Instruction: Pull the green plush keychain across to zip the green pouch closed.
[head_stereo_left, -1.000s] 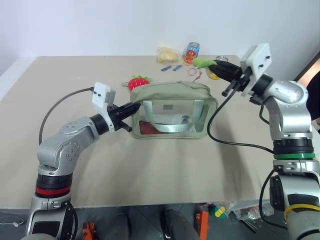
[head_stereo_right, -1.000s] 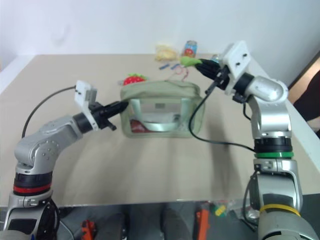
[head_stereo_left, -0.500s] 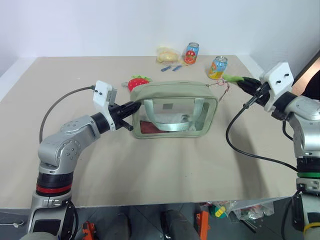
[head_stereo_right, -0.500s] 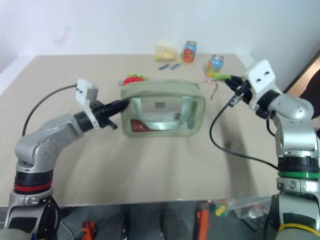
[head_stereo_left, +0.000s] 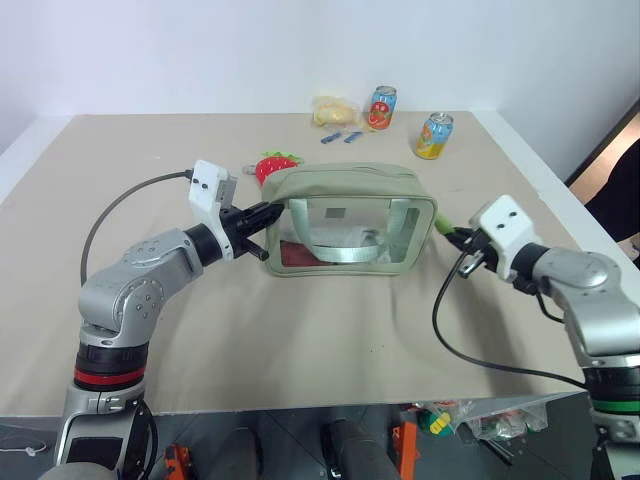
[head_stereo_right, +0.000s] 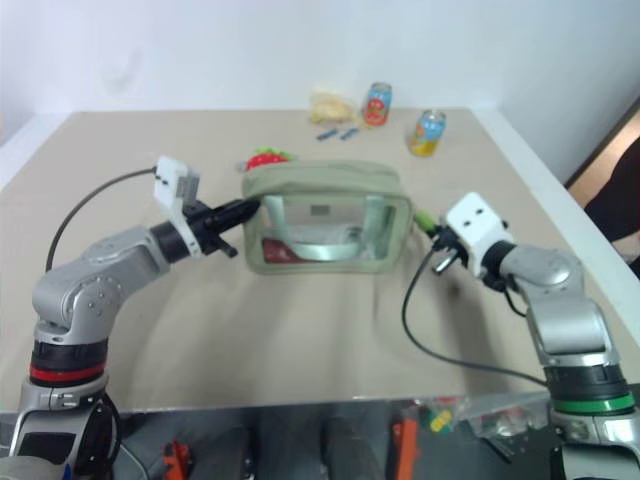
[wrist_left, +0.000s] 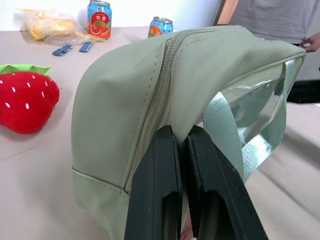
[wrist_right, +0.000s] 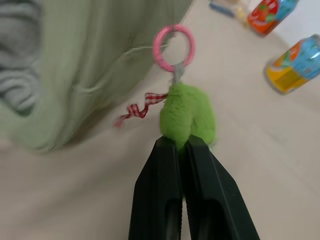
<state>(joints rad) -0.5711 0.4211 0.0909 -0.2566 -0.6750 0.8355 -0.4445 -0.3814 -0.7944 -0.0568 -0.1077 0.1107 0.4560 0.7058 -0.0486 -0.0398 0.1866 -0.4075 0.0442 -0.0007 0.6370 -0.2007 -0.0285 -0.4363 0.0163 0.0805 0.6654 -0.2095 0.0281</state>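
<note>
The green pouch (head_stereo_left: 350, 183) stands upright in the middle of the table, its zipper (wrist_left: 162, 80) running along the top. My left gripper (head_stereo_left: 266, 214) is shut on the fabric at the pouch's left end, its fingertips (wrist_left: 167, 137) pinching a fold. My right gripper (head_stereo_left: 450, 234) is low beside the pouch's right end, shut on the green plush keychain (wrist_right: 187, 107). A pink ring (wrist_right: 173, 47) and a thin cord tie the keychain to the pouch (wrist_right: 100, 60). A red checked ribbon hangs by the charm.
A red strawberry plush (head_stereo_left: 277, 164) lies just behind the pouch's left end. Two drink cans (head_stereo_left: 383, 106) (head_stereo_left: 434, 135), a yellow bag (head_stereo_left: 335, 108) and small blue clips (head_stereo_left: 340, 137) sit at the back. A person (head_stereo_left: 622, 190) stands past the table's right edge.
My right gripper, still shut on the keychain, swung from up behind the pouch's right corner out to the right and down to table height beside the pouch. The left gripper kept still.
</note>
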